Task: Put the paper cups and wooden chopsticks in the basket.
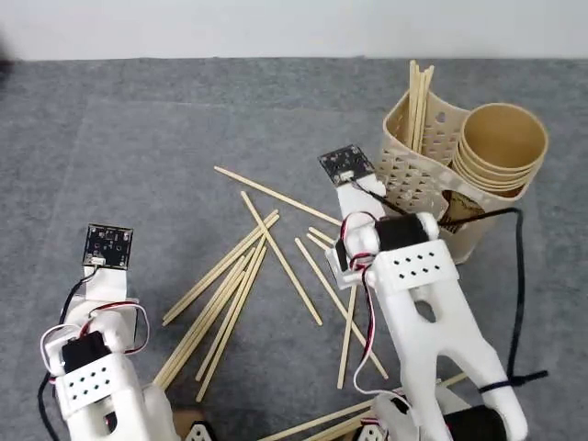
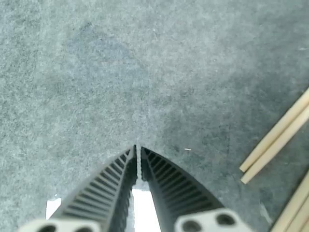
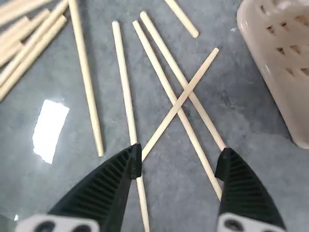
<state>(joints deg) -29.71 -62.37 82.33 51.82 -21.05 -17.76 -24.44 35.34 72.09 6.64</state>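
Released, the right claw (image 3: 180, 151) hangs above crossed wooden chopsticks (image 3: 179, 102) lying flat on the grey tabletop (image 1: 138, 156) beside the basket (image 1: 413, 175); the left claw (image 2: 138, 149) is clenched, empty. Stacked paper cups (image 1: 501, 138) sit mouth-up in the basket, with several chopsticks standing on end.

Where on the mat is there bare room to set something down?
Free: the mat at far left, beyond the left gripper and left of the chopsticks. Crowded: the middle, where chopsticks lie scattered under the right gripper, by the basket.
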